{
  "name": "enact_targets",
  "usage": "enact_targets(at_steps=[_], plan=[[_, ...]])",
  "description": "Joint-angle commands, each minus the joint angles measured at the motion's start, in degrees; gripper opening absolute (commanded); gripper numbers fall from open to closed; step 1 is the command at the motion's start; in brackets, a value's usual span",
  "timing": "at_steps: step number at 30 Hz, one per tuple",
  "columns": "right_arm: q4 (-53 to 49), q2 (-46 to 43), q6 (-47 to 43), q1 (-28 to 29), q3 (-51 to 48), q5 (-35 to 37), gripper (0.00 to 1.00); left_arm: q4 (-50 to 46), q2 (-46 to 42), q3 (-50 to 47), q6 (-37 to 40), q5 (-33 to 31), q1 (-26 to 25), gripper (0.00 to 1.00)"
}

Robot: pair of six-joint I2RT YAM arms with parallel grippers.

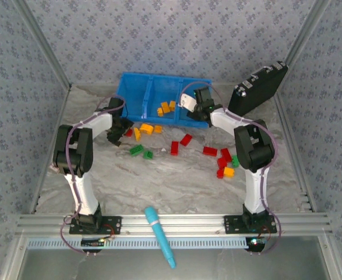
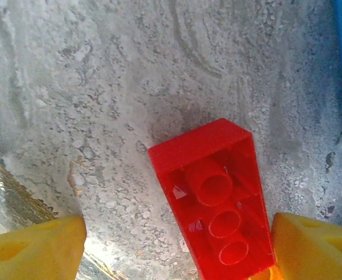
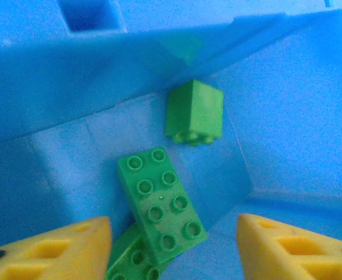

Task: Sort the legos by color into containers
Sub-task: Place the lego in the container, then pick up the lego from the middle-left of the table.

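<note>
Bright blue plastic bin (image 1: 137, 93), divided into three side-by-side rectangular compartments, is sitting at the far side of the table (image 1: 176, 186). Orange-yellow studded bricks (image 1: 166, 108) are lying in its middle compartment. In its right compartment, a green two-by-four brick (image 3: 161, 204) is resting studs-up across a second green brick (image 3: 130, 265), and a smaller green brick (image 3: 194, 111) is lying tipped on its side in the corner. Loose red bricks (image 1: 186, 139), green bricks (image 1: 136, 150) and orange-yellow bricks (image 1: 146, 129) are lying scattered before the bin. One red brick (image 2: 217, 192) is lying hollow side up.

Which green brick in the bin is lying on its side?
The small square brick by the bin wall: its studs point sideways. The long brick shows its studs upward and rests across a third green brick.
</note>
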Motion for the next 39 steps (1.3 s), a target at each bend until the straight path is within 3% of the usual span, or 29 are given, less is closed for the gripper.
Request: enact_targets(at_steps=[1,6,13,17,18,21,23,26,28,31,33,36,39], plan=[[1.06,0.51,0.84,0.00,2.26,-0.36,0.65,0.93,3.13,1.09,-0.03,0.09,-0.62,0.80],[1.50,-1.74,0.99,0.45,1.51,-0.33,0.65,0.76,4.87,1.25,0.30,0.99,-1.04,0.72],[1.42,-7.54,1.11,1.64,-0.45,1.84,0.68,1.86,5.12,-1.06,0.61,1.55,-1.71,0.47],[1.31,-13.53,7.24,1.57,-3.21,1.21,0.86,2.09,5.12,-2.19,2.97,-0.36,-1.83,0.29],[0.06,-15.23,9.33,1.49,-3.70,0.67,0.97,1.50,5.18,-2.01,3.96,-0.65,-1.72,0.25],[-1.14,-19.88,18.33,1.98,-5.56,5.23,0.99,-0.07,4.94,-1.27,7.69,-0.14,-1.79,0.14],[-7.36,-21.69,28.53,1.57,-3.45,9.45,0.99,-1.70,4.46,-0.35,10.67,0.55,-1.96,0.07],[-25.85,-21.13,45.18,-1.24,4.54,6.47,0.99,-4.38,2.03,0.79,14.42,-0.62,-2.55,0.03],[-34.28,-20.73,50.03,-2.99,6.78,1.17,0.99,-6.65,-0.77,2.15,16.92,-2.33,-2.92,0.03],[-33.59,-24.53,55.28,-2.51,0.40,-1.15,0.99,-10.93,-4.82,5.48,20.51,-5.11,-3.45,0.03],[-32.95,-27.17,63.43,-1.99,-3.34,-0.52,0.99,-13.14,-6.98,8.93,22.79,-6.89,-3.78,0.03],[-24.86,-33.17,73.04,0.37,-12.85,-3.02,0.99,-13.71,-8.94,14.07,26.64,-8.12,-4.21,0.03],[-21.32,-37.48,80.17,2.81,-20.13,0.61,0.99,-13.67,-8.17,20.03,29.41,-9.66,-4.16,0.04]])
